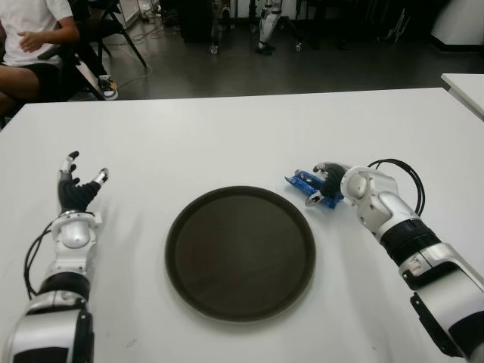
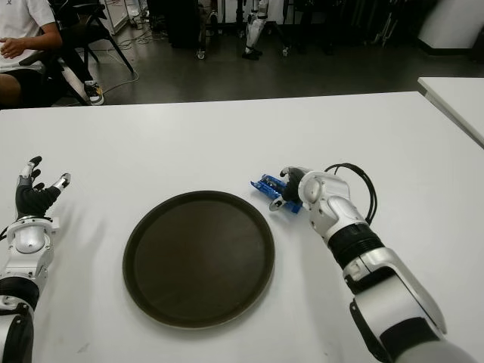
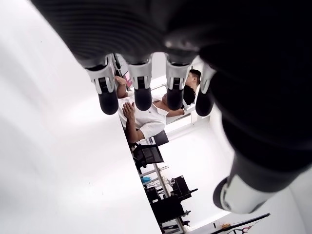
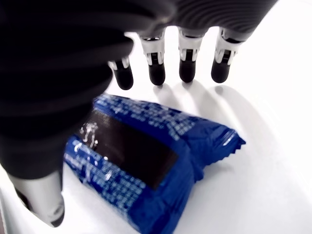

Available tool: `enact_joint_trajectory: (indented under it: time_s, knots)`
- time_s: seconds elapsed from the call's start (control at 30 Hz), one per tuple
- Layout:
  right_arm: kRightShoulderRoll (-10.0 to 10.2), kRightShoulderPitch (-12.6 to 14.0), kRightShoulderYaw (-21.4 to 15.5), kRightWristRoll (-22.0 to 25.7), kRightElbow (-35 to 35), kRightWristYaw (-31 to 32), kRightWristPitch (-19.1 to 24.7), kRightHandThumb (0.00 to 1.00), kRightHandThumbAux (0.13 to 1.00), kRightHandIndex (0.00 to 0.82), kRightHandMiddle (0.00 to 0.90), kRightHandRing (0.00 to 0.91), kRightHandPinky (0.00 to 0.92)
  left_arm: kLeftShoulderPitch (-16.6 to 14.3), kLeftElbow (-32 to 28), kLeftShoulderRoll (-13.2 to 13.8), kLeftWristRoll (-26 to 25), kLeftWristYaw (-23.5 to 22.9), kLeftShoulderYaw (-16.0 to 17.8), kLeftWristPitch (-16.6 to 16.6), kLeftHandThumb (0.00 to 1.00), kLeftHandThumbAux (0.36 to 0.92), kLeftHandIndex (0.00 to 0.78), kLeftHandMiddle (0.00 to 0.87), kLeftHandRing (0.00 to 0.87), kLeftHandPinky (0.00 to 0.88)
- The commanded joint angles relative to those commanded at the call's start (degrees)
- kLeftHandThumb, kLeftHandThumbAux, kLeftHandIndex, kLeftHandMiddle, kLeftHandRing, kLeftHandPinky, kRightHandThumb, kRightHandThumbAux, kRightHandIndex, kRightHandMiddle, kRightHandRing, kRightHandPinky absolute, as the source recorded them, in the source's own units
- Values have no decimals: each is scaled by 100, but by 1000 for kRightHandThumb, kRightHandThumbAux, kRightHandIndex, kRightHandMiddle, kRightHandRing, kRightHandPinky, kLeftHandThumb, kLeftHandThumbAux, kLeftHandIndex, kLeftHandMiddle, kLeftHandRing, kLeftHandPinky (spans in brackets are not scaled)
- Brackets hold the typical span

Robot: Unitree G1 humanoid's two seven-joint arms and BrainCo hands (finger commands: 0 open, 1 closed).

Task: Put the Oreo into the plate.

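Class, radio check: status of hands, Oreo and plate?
Right hand open over Oreo, no grasp. Left hand open, idle, left of plate. Plate bare. Path clear.

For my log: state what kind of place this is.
Probably a robotics lab or test room. A white table holds only a plate and an Oreo pack under the right hand; a person sits behind, and another robot's legs stand on the floor.

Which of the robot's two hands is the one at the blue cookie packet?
The right hand. It reaches over the blue Oreo packet beside the dark plate, fingers extended, not yet gripping. The left hand shows open, far off at the plate's other side.
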Motion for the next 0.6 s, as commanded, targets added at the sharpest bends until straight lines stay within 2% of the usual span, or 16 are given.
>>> enact_joint_trajectory:
  time_s: [0.27, 0.6]
  knots:
    - [80, -41, 189, -123, 117, -167, 3, 0, 737, 30, 74, 38, 0, 18, -16, 5, 6, -6, -18, -49, 0, 738, 0, 0, 0, 0]
    - [195, -109, 218, -103, 347, -275, -14, 0, 757, 16, 77, 42, 0, 24, -28, 7, -10, -33, -17, -72, 0, 751, 0, 0, 0, 0]
